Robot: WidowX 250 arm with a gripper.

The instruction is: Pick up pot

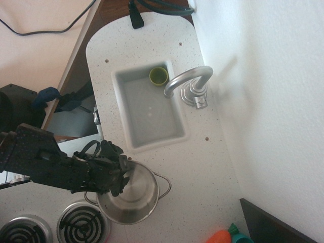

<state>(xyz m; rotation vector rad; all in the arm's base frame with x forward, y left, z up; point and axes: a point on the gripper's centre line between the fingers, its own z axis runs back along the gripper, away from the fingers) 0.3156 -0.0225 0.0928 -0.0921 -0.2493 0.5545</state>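
The pot point(136, 197) is a round shiny steel pot with two wire loop handles, standing on the white counter just below the sink, beside the stove burners. My gripper point(120, 176) reaches in from the left on a black arm and sits down at the pot's left rim. Its dark fingers bunch together over the rim, and I cannot see whether they clamp it. The pot stands upright on the counter.
A white sink point(132, 129) holds a small green cup point(158, 76) in its far corner, with a silver faucet point(188, 83) to its right. Two stove burners point(81, 224) lie at the bottom left. An orange and teal toy point(226, 236) lies at the bottom edge.
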